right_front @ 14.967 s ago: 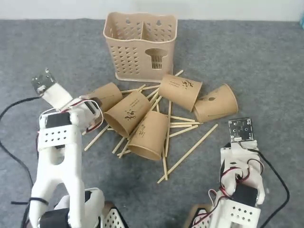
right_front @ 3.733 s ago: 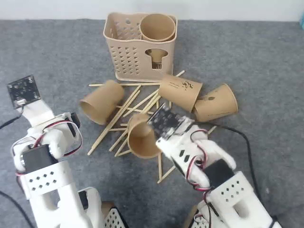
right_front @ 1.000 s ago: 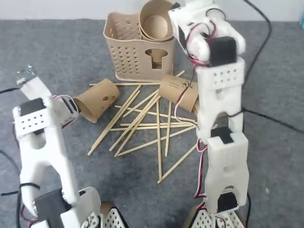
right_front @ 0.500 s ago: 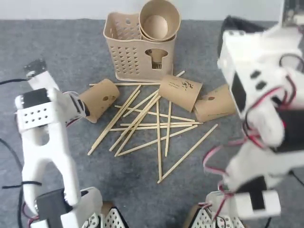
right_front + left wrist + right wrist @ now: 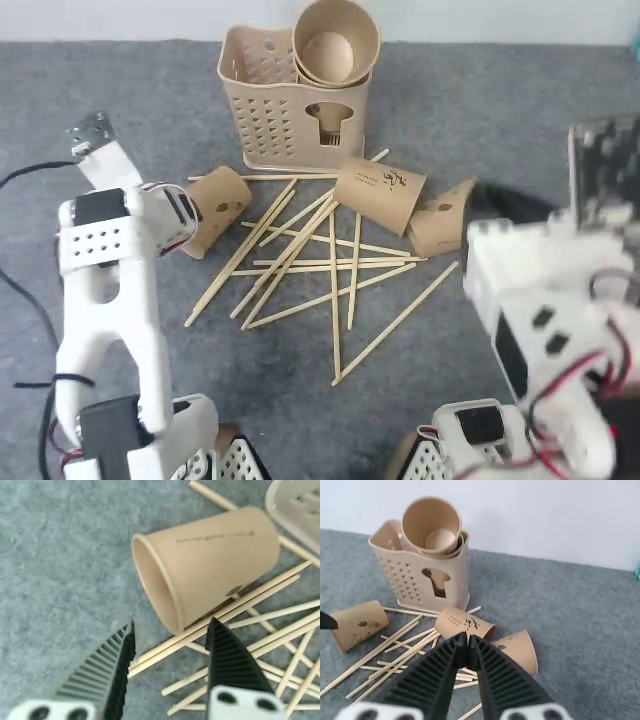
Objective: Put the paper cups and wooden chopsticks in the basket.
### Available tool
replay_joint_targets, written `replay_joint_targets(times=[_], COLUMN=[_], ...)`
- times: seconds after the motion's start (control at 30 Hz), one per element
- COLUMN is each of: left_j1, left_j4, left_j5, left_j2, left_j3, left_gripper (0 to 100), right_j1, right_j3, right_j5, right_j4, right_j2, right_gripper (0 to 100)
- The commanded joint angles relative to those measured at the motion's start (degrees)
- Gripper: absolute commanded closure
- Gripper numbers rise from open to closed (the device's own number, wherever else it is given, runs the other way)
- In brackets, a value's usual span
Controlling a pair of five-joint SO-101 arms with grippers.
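Here, the left pincer (image 5: 172, 630) is held partly open with nothing between its fingers, and it is poised just short of the open mouth of a lying paper cup (image 5: 210, 565), which is not touched by it. Two sticks from the wooden chopsticks (image 5: 320, 260) run close along that cup's side. The rest are scattered in a loose, crossing heap on the grey desk (image 5: 520, 120), in front of the basket (image 5: 290, 110). The right pincer (image 5: 468, 640) is closed tip to tip with nothing gripped, and it is raised above the desk, well apart from the heap. A middle cup (image 5: 380, 193) lies on its side near the basket's front right corner, resting over the far ends of some chopsticks. A third cup (image 5: 445, 222) lies just beside it, partly hidden by the right arm in the high view. The basket stands upright at the far side of the desk. Two stacked cups (image 5: 335, 40) are nested in its right compartment, mouths up and slightly tilted, their rims well above the basket's rim.
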Motion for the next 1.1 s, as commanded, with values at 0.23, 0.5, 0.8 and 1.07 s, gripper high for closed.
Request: replay_joint_targets(times=[0.23, 0.5, 0.8, 1.07], left_j1=[2.2, 2.2, 3.2, 5.8], left_j4=[-13.3, -20.0, -22.9, -22.9], left_j5=[3.3, 10.1, 9.9, 8.1], left_j2=[-0.4, -0.4, -0.4, -0.8], left_j3=[5.8, 9.4, 9.6, 10.9], left_gripper=[78, 80, 99, 99], right_j1=[-0.7, -0.5, -0.7, -0.5], right_j3=[47.6, 61.8, 71.2, 71.8], right_j5=[7.7, 10.0, 9.5, 9.5], right_j4=[-19.9, -26.2, -31.3, -31.1], right_j2=[-33.0, -45.6, -45.8, -46.2], right_gripper=[99.0, 99.0, 99.0, 99.0])
